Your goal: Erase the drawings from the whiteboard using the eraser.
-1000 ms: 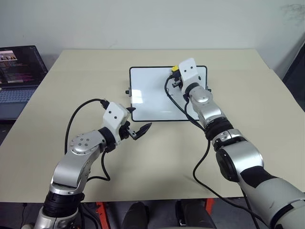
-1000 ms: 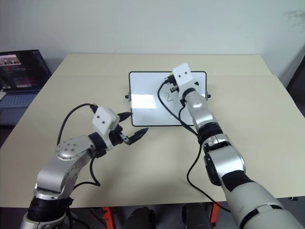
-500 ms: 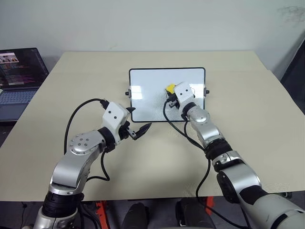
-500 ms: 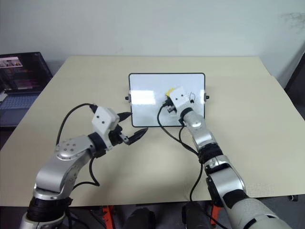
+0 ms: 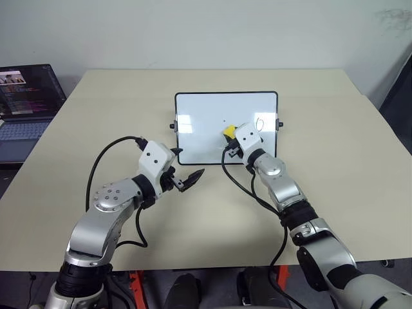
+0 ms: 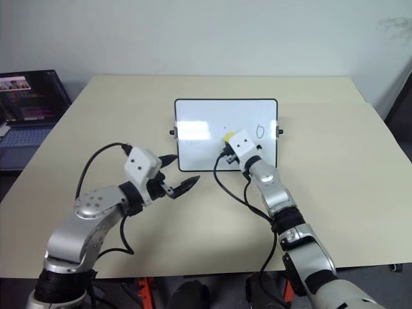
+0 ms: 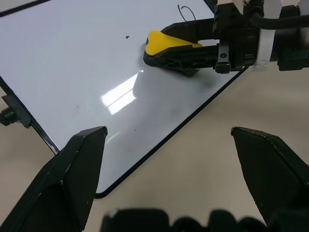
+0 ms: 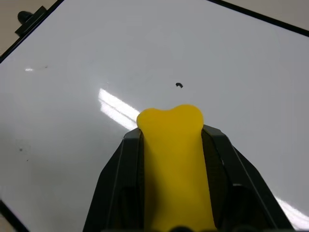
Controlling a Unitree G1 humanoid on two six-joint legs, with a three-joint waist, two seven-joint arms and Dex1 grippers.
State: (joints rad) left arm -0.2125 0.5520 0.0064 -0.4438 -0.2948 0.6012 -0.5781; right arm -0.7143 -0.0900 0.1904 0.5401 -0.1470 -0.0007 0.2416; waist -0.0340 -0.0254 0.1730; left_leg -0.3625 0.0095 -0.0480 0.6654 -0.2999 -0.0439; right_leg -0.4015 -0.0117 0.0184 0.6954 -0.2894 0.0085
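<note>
The whiteboard [image 5: 199, 122] lies flat at the table's middle, in a thin black frame. Of the drawings, a small "0" [image 5: 259, 122] stands near the board's right edge, and a tiny black speck [image 8: 179, 85] sits at mid-board. My right gripper [image 5: 229, 136] is shut on the yellow eraser [image 5: 228, 132], held low over the board's near-right part, just left of the "0". The eraser [image 7: 166, 42] has its dark base down at the white surface. My left gripper [image 5: 191, 159] hovers open and empty beside the board's near-left corner.
An open laptop [image 5: 26, 96] stands at the far left, off the table's edge. Black cables trail from both wrists over the tan table [image 5: 360, 167]. Small black knobs stick out from the board's side edges.
My right gripper has drawn the eraser back toward me, from the board's far edge to its near middle. The "0" now shows beside it. The left arm has kept still.
</note>
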